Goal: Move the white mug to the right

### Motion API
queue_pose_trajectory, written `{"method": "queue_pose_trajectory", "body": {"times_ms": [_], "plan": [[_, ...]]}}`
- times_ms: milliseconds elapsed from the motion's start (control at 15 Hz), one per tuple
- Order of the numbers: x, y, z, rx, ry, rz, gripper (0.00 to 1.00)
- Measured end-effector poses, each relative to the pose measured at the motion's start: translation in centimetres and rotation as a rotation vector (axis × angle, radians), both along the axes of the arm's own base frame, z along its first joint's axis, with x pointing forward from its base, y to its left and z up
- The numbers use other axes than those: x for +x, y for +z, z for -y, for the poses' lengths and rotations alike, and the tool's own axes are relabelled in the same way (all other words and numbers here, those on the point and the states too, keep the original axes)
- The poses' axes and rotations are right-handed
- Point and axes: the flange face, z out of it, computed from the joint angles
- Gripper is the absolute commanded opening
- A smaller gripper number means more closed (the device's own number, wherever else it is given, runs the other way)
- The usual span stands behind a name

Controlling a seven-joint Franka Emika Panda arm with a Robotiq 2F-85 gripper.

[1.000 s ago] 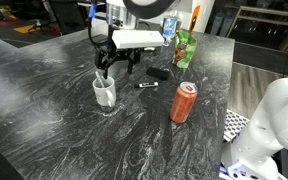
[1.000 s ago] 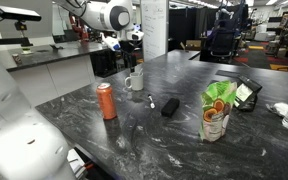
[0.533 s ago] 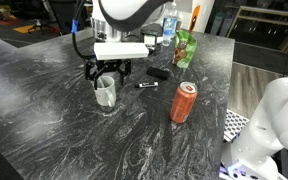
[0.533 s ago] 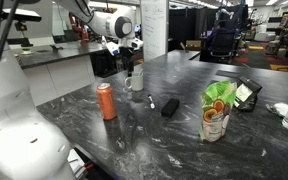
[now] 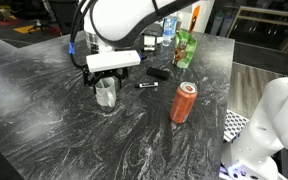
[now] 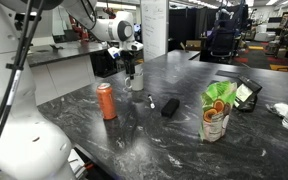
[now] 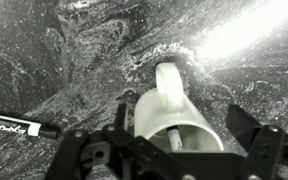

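Observation:
The white mug (image 5: 106, 94) stands upright on the dark marbled table, left of the middle; it also shows in the other exterior view (image 6: 135, 79). In the wrist view the mug (image 7: 169, 118) has its handle pointing away and a thin stick inside. My gripper (image 5: 105, 82) is lowered over the mug, open, with one finger on each side of it (image 7: 184, 125). The fingers do not visibly press the mug. The orange-red soda can (image 5: 184, 102) stands to the right (image 6: 106, 100).
A black marker (image 5: 147, 85) lies beside the mug (image 7: 19, 126). A small black object (image 5: 159, 73), a green snack bag (image 5: 186, 48) and a water bottle (image 5: 169, 30) stand farther back. The table edge (image 5: 227, 120) is right of the can.
My gripper has moved left and come down from above the table until its fingers straddle the mug. The mug and the can have not moved.

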Motion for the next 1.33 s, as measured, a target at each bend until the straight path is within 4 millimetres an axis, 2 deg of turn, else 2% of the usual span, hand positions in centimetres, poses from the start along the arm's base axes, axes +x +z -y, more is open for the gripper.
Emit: {"method": "queue_pose_trajectory", "body": {"times_ms": [533,600,667,1333], "plan": [[0.6,-0.9,-0.8,-0.008,0.007,-0.01,1.0],[0.6,-1.1,-0.9,-0.008,0.009,-0.013,0.84],[0.6,-1.2,-1.0,-0.008,0.01,-0.016,0.74],[0.8,-2.1,-1.1,-0.011,0.01,-0.034,0.0]]}}
